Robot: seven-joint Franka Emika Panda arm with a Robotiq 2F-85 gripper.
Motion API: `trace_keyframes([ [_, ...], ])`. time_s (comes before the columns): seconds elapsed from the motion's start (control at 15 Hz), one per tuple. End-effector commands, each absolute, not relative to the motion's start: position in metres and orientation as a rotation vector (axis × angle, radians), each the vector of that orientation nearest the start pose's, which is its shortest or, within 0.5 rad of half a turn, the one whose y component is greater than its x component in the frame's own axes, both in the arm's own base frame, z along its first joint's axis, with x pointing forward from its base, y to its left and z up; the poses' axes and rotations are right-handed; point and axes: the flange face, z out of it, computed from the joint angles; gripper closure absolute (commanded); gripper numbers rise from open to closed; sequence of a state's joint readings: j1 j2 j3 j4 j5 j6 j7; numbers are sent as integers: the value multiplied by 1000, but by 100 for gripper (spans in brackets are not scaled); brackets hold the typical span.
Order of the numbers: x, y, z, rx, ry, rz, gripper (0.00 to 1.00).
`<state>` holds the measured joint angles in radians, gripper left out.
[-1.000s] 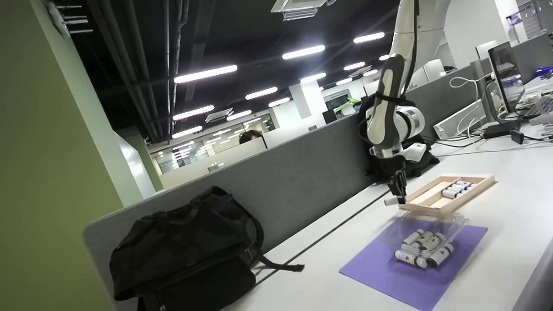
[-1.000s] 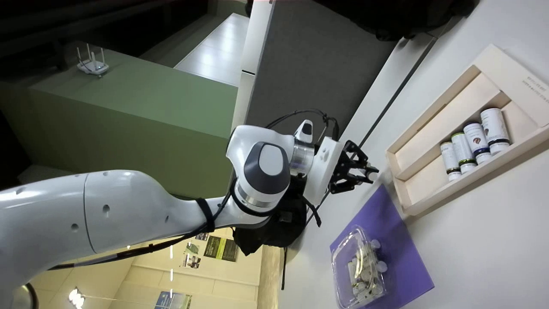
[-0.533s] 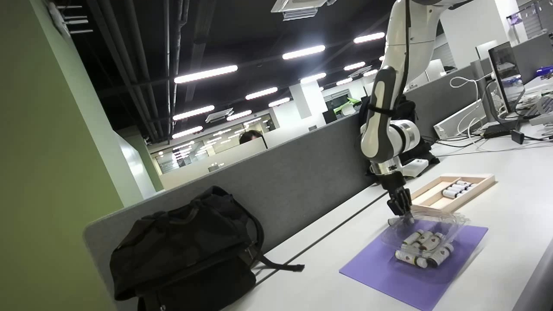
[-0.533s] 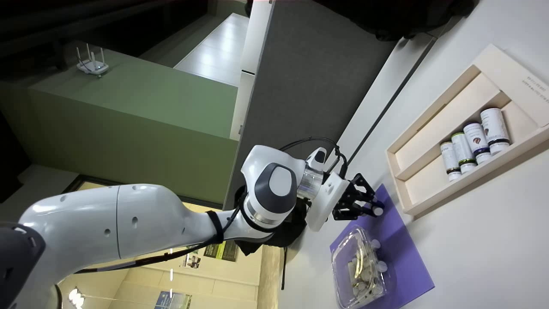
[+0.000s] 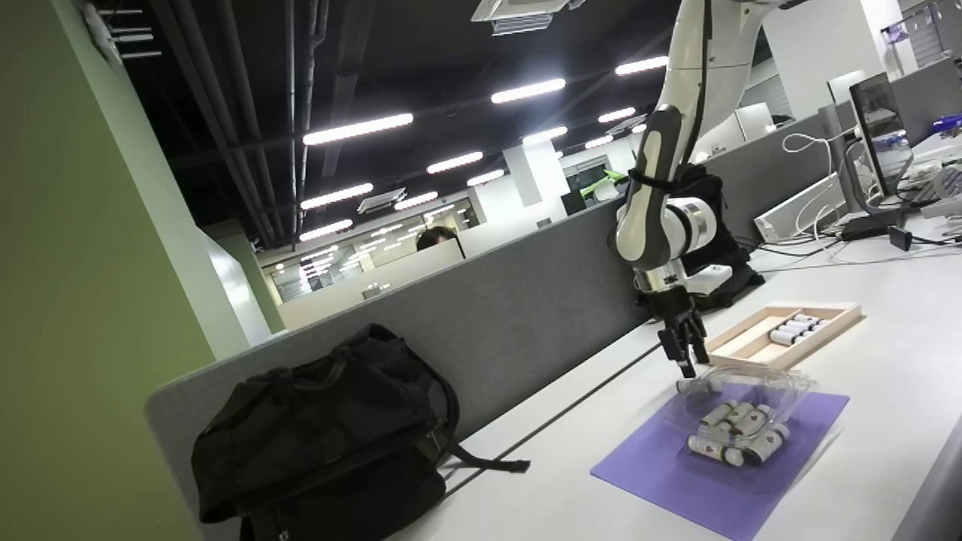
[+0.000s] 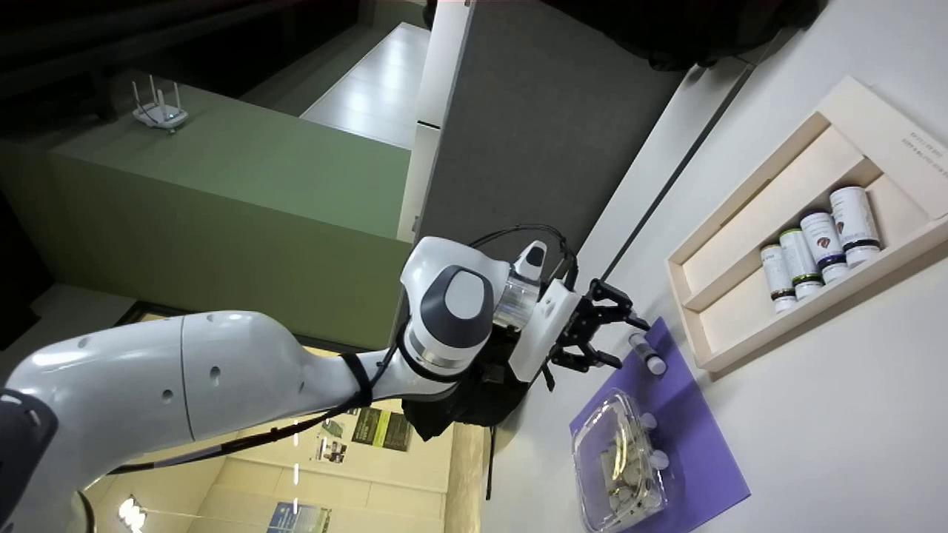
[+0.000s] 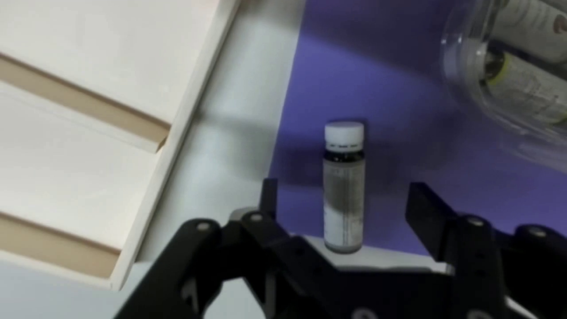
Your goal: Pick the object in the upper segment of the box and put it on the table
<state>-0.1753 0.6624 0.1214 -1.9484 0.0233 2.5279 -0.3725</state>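
Observation:
A small white-capped bottle [image 7: 344, 195] lies on the purple mat's edge, its base end sticking out over the table [image 6: 837, 414]. It also shows in both exterior views [image 5: 685, 385] [image 6: 648, 354]. My gripper [image 7: 344, 204] is open, fingers on either side of the bottle in the wrist view, touching neither side. In both exterior views the gripper [image 5: 695, 367] [image 6: 629, 343] is above the bottle. The wooden box [image 6: 778, 200] stands beside the mat; its rim shows in the wrist view [image 7: 175, 133]. One long segment holds several bottles [image 6: 822, 240]; the parallel one is empty.
The purple mat [image 5: 646, 466] carries a clear plastic container [image 6: 581, 444] with several bottles in and by it. The grey partition [image 5: 526, 315] runs along the table's back edge. A black backpack [image 5: 316, 436] leans against it. Another dark bag [image 5: 721, 278] is behind the arm.
My gripper carried the bottle from beside the box to the mat and lowered it. It has since opened, let go of the bottle and risen a little. The bottle stays on the mat's edge.

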Motion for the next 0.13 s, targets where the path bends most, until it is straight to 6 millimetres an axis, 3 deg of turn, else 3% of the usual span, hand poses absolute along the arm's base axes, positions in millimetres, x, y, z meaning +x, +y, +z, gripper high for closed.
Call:
trace_keyframes([
  [0.0,606,-33,139,-3011,-421,85,14],
  [0.07,607,-33,143,-3012,-423,82,8],
])
